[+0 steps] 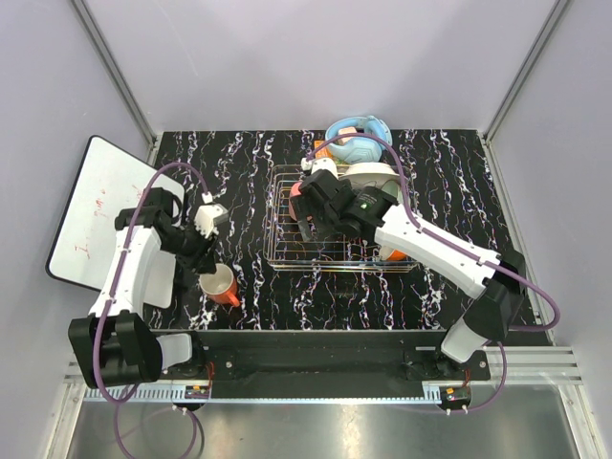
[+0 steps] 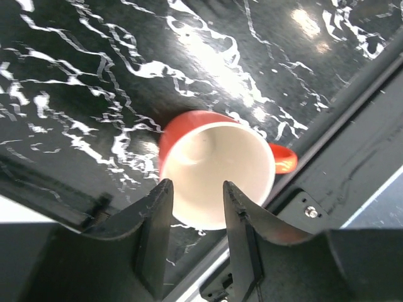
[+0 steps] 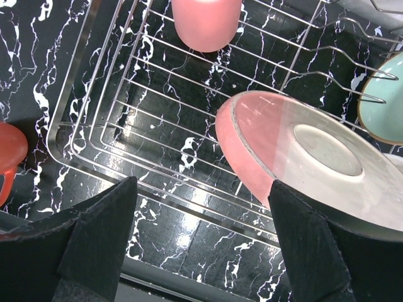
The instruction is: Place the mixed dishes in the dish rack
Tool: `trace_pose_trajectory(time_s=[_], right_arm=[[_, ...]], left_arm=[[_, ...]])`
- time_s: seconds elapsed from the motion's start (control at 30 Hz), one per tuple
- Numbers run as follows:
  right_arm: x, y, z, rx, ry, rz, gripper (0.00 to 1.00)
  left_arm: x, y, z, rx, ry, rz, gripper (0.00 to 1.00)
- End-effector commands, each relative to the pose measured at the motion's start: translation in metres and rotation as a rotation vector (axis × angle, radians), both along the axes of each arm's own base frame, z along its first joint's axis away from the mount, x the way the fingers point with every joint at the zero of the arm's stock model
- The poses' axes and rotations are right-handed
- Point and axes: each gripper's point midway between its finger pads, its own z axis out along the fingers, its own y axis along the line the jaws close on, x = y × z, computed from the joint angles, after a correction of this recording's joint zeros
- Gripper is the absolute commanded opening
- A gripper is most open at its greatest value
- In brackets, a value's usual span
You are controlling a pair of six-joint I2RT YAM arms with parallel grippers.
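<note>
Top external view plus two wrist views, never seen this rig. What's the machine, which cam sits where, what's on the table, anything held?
Two robot arms bolted at the table's near edge, each ending in a two-finger end effector. The top external view looks down from above and behind them; each wrist view looks past that arm's own fingers. On the black marbled table: a wire dish rack, a light blue container behind it, an orange mug; a white board lies off its left edge. In the rack: a pink cup, a pink-and-cream plate, a pale green bowl. The left end effector hangs part open over the mug; the right end effector is wide open over the rack. Neither holds anything.
</note>
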Motion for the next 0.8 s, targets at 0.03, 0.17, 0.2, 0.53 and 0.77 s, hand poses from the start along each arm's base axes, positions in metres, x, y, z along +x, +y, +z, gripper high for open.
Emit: trace_pose_trajectory(time_s=[0.03, 0.17, 0.2, 0.53, 0.77], right_arm=[[-0.001, -0.001, 0.017, 0.056, -0.039, -0.015, 0.93], [-0.001, -0.003, 0.016, 0.054, -0.036, -0.020, 0.93], [-0.002, -0.003, 0.014, 0.051, -0.034, -0.018, 0.93], [-0.002, -0.006, 0.012, 0.042, -0.037, -0.026, 0.93], [-0.002, -0.007, 0.010, 0.044, -0.036, -0.030, 0.90]], left_arm=[[0.022, 0.011, 0.004, 0.051, -0.090, 0.051, 0.45], [0.022, 0.013, -0.001, 0.063, -0.094, 0.063, 0.51], [0.023, 0.014, -0.003, 0.070, -0.097, 0.066, 0.51], [0.013, 0.021, -0.041, 0.106, -0.023, 0.084, 0.54], [0.013, 0.016, -0.050, 0.076, 0.012, 0.084, 0.11]])
